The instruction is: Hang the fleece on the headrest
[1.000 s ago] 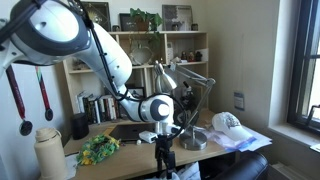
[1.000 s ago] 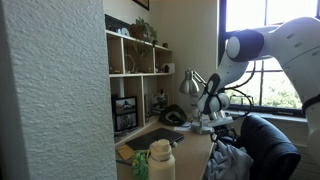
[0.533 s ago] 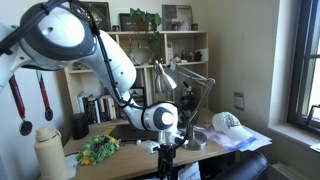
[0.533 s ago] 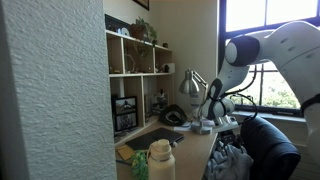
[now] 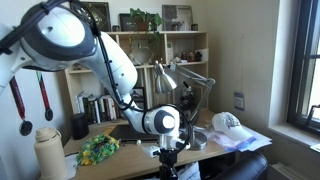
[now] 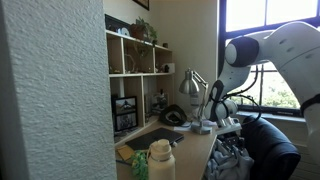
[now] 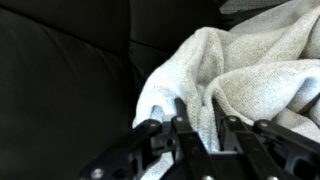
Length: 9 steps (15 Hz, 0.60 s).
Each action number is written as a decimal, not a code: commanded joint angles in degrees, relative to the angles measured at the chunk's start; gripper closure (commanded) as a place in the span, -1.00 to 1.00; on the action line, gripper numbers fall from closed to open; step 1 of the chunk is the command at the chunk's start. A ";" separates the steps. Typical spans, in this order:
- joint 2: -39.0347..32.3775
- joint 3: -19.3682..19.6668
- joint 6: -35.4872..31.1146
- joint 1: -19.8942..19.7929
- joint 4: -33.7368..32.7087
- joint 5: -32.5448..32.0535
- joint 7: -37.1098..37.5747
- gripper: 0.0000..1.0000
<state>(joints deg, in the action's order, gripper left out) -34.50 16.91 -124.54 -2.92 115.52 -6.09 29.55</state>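
Observation:
The fleece (image 7: 240, 70) is a pale grey, fuzzy cloth lying in thick folds on black chair padding (image 7: 60, 80) in the wrist view. My gripper (image 7: 200, 125) comes in from the bottom edge, shut on a raised fold of the fleece that fills the gap between its black fingers (image 7: 178, 125). In the second exterior view the gripper (image 5: 168, 158) (image 6: 231, 146) hangs low at the front edge of the desk, right over the fleece (image 6: 226, 165). The black padded headrest (image 6: 272, 142) rises just beside it.
A white cap (image 5: 228, 122) lies on the desk near a silver desk lamp (image 5: 172, 76). Yellow flowers (image 5: 98, 149) and a pale bottle (image 5: 50, 156) stand at the desk's front. A shelf unit (image 6: 135, 70) lines the wall, with a window (image 6: 262, 50) behind the arm.
The arm has come down onto the fleece. The jaws, wide open a second ago, have closed on a fold of it.

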 commanded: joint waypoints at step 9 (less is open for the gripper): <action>18.38 2.12 7.58 5.06 1.99 -8.09 12.55 0.88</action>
<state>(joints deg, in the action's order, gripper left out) -24.94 18.19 -121.67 0.83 115.41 -9.65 37.38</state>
